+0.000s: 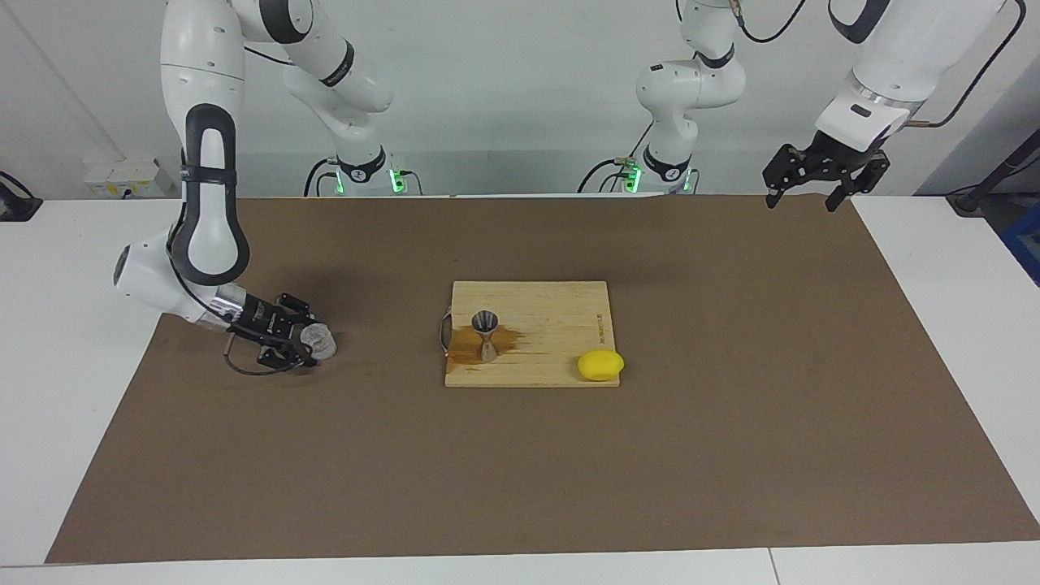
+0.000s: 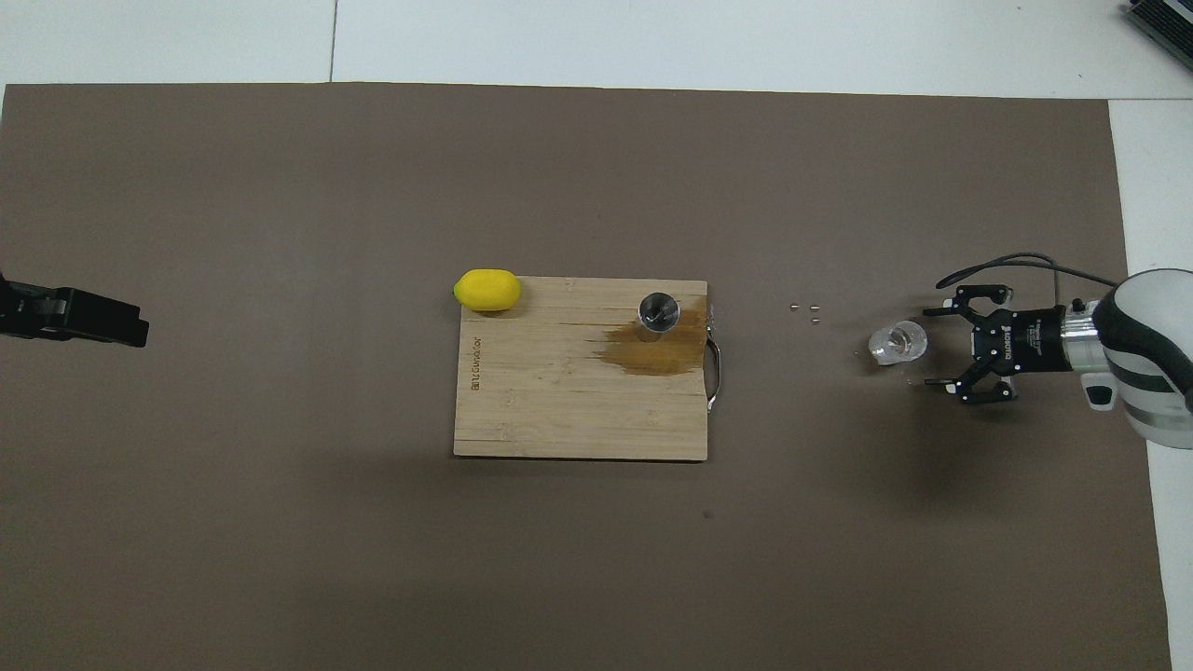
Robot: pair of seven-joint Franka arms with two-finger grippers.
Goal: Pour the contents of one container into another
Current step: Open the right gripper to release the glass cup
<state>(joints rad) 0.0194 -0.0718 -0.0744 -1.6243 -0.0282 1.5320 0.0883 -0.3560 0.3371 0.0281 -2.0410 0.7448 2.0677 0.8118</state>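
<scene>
Tumbler (image 2: 898, 342) is sitting upright on the brown mat (image 2: 280, 522) at the right of the overhead frame, level with the board and well apart from it. Right hand (image 2: 943, 347) is just beside it, low over the mat, fingers (image 2: 941, 311) spread wide and not touching the glass, so it's free-standing.

Jigger (image 1: 486, 335) stands upright on the wooden cutting board (image 1: 552, 309) in the middle of the tabletop (image 1: 49, 244), near the board's metal handle (image 2: 715, 373). It's parked right in a dark wet stain (image 2: 652, 349) on the wood. Lemon (image 1: 600, 365) lies at the board's corner, lower right in the facing frame.

Left hand (image 1: 799, 198) hangs up in the air over the mat's edge, upper right of the facing frame, fingers apart, just waiting. A few tiny specks (image 2: 807, 310) lie on the mat between board and glass.
</scene>
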